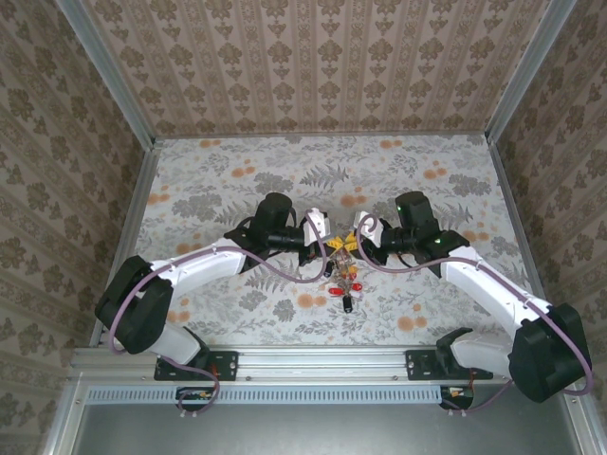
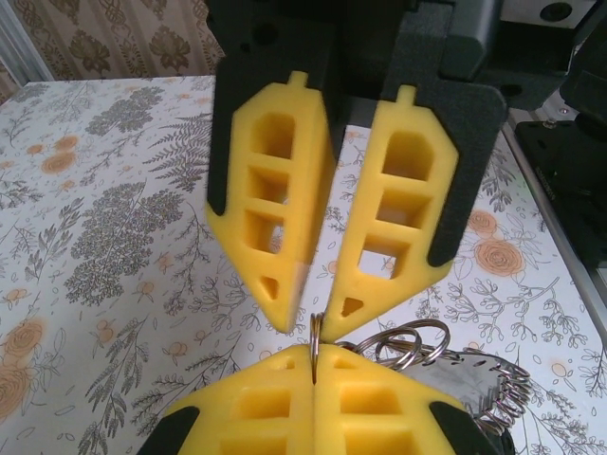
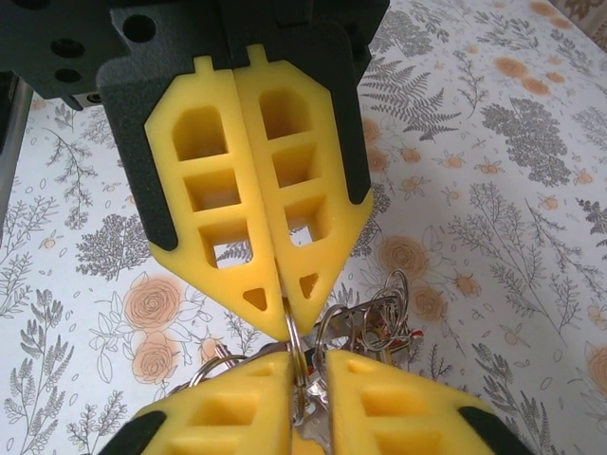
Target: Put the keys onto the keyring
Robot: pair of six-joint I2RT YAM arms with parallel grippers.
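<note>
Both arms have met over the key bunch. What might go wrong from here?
1. The left gripper pinches the thin ring only at its very tips, so a tug may slip it free.
2. The right gripper has its jaws narrowly apart around that ring. Its grip is unclear, so the keys could swing or fall.
3. The yellow tips nearly touch and may collide.

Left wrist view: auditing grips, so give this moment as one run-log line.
left gripper: shut on thin silver wire ring | right gripper: narrowly apart around same ring | small red-headed keys: bunched by fingertips
</note>
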